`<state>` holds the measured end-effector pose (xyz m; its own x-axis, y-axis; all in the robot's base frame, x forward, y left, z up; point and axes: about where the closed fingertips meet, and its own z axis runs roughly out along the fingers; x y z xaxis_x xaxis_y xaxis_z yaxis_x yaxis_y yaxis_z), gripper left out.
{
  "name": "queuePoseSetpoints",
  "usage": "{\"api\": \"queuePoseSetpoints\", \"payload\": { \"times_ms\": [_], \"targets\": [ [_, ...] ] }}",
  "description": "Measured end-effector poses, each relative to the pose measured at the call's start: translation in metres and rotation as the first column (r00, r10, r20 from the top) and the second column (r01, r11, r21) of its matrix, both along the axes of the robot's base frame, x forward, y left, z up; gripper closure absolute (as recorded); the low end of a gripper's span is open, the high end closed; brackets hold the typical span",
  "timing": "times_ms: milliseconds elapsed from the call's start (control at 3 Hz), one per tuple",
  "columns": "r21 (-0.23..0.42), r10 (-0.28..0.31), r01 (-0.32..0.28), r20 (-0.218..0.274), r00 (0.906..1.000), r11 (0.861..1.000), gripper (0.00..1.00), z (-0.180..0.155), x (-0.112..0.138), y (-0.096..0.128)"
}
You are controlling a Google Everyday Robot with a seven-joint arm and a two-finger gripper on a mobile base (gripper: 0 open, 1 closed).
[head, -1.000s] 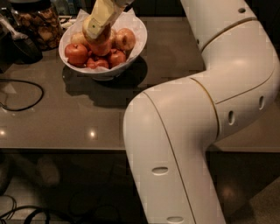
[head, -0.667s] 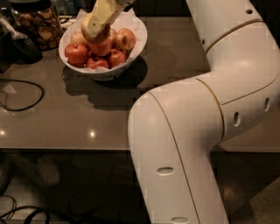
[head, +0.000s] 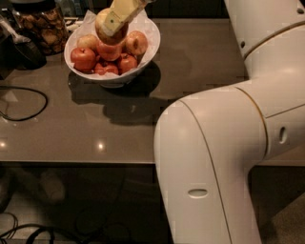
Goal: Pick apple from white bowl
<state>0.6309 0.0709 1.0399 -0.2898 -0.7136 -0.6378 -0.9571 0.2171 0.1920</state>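
Observation:
The white bowl with a paper lining stands at the back left of the dark table and holds several apples. My gripper reaches down from the top edge over the bowl. Its cream finger lies across the pale yellow-gold apple, and the gripper is shut on it. The apple sits just above the red apples below it, over the middle of the bowl. The second finger is hidden behind the apple.
A glass jar of brown snacks stands left of the bowl, with a dark object beside it. A black cable loops on the table's left. My large white arm fills the right side. The table's front edge runs across.
The gripper and the yellow-gold apple have risen a little above the other apples. The big arm link has swung to the right.

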Motion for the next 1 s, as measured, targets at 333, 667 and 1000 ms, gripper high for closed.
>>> {"api": "queuePoseSetpoints", "payload": {
  "times_ms": [333, 667, 1000],
  "targets": [
    [0.004, -0.04, 0.041, -0.021, 0.999, 0.999, 1.0, 0.008, -0.011, -0.024],
    [0.0, -0.08, 0.081, -0.055, 0.9952, 0.997, 1.0, 0.011, -0.027, -0.049],
    [0.023, -0.098, 0.099, -0.038, 0.9944, 0.995, 1.0, 0.012, -0.018, -0.043]
  ]
}}
